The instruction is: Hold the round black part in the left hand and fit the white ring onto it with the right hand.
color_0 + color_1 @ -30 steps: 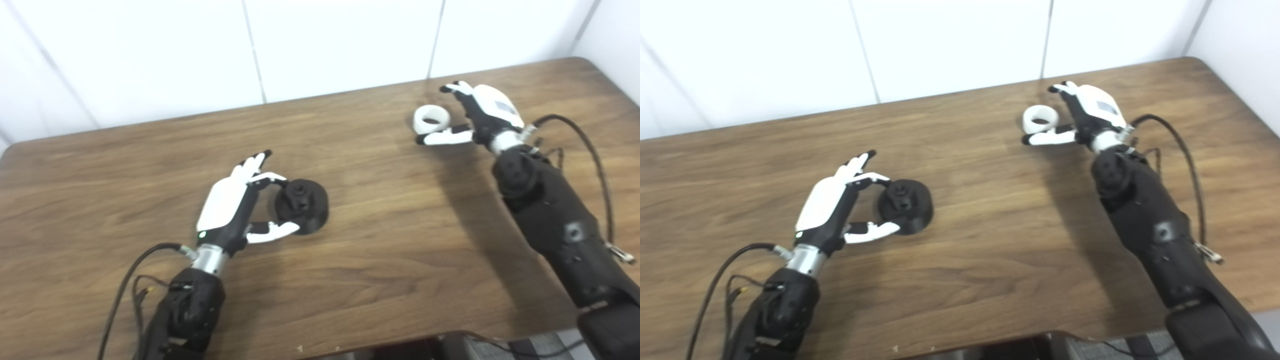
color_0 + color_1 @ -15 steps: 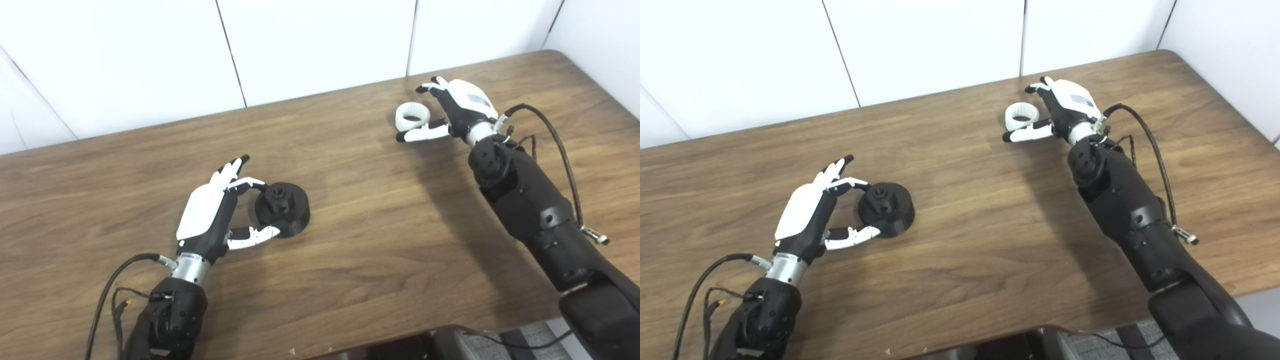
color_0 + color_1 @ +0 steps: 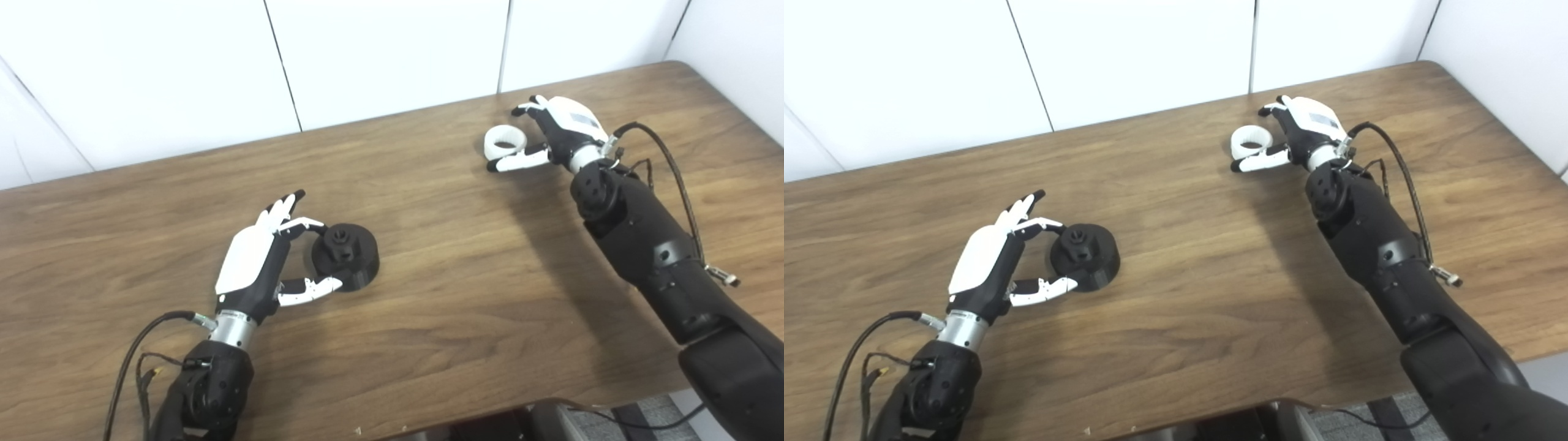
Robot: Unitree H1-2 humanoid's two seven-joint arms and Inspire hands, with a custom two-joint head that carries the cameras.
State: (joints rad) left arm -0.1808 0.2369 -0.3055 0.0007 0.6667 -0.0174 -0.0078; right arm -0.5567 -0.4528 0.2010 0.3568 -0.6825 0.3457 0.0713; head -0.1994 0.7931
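Observation:
The round black part (image 3: 346, 255) with a raised hub rests on the wooden table (image 3: 441, 257), left of centre. My left hand (image 3: 260, 263) holds it from the left, fingers and thumb curved around its near side, gripping it between them. At the far right lies the white ring (image 3: 505, 139), flat on the table. My right hand (image 3: 560, 131) is open beside it, thumb below the ring and fingers above and behind it, not closed on it.
Black cables trail from both wrists across the table (image 3: 1402, 177). A white panelled wall (image 3: 392, 55) runs along the table's far edge. Bare wood lies between the black part and the ring.
The camera shifted right at first. Since half a second ago my right hand edged slightly down beside the ring; the left hand and both parts stayed put.

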